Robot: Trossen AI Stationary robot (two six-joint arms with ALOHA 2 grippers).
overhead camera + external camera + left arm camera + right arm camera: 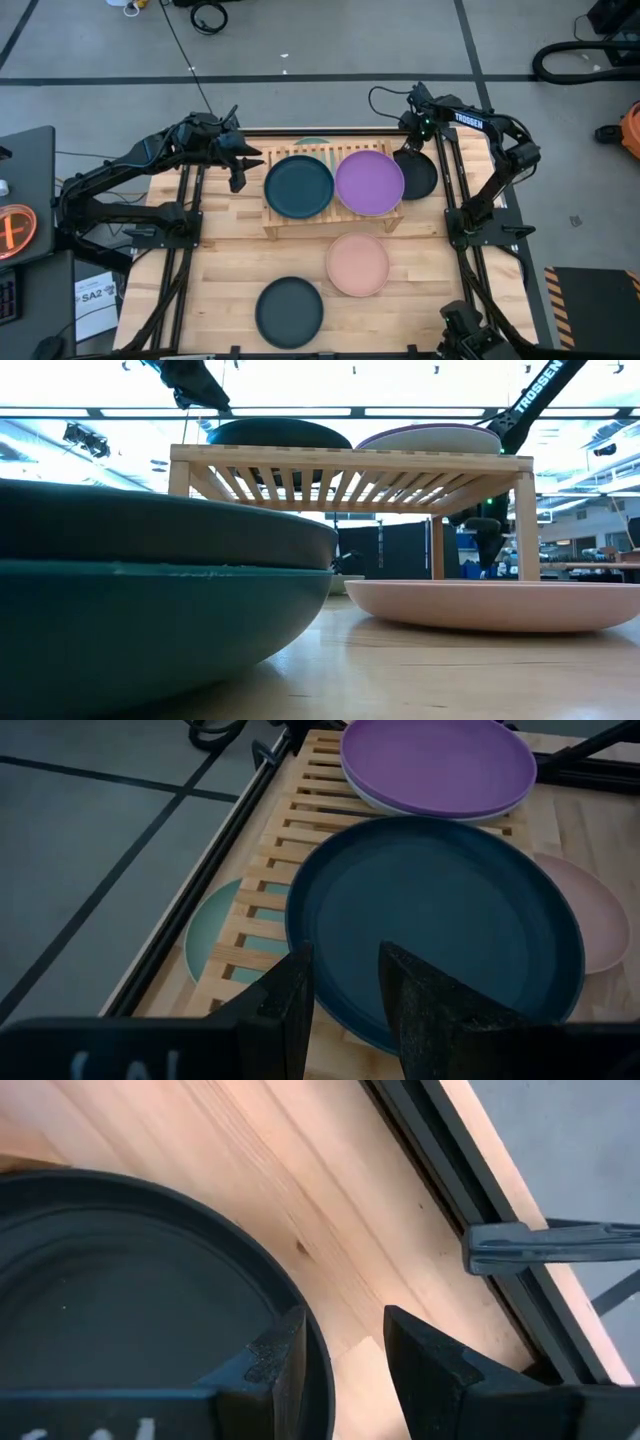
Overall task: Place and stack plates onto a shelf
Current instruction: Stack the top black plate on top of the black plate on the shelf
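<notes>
The slatted wooden shelf (332, 212) stands mid-table. A dark teal plate (299, 186) lies flat on its left half. A purple plate (369, 182) lies on its right half, on top of a pale plate (372, 798). A mint green plate (212, 938) lies under the shelf's far-left part. My left gripper (345, 995) is open, just off the teal plate's left rim (300, 935). A charcoal plate (418, 174) lies on the table right of the shelf. My right gripper (345, 1350) is open, with one finger on each side of that plate's rim (300, 1295).
A salmon pink plate (357, 264) lies on the table in front of the shelf. Nearer the front edge, a dark plate (289, 311) sits stacked on a teal one (150, 630). Black frame rails (450, 190) and a clamp (550, 1245) border the tabletop.
</notes>
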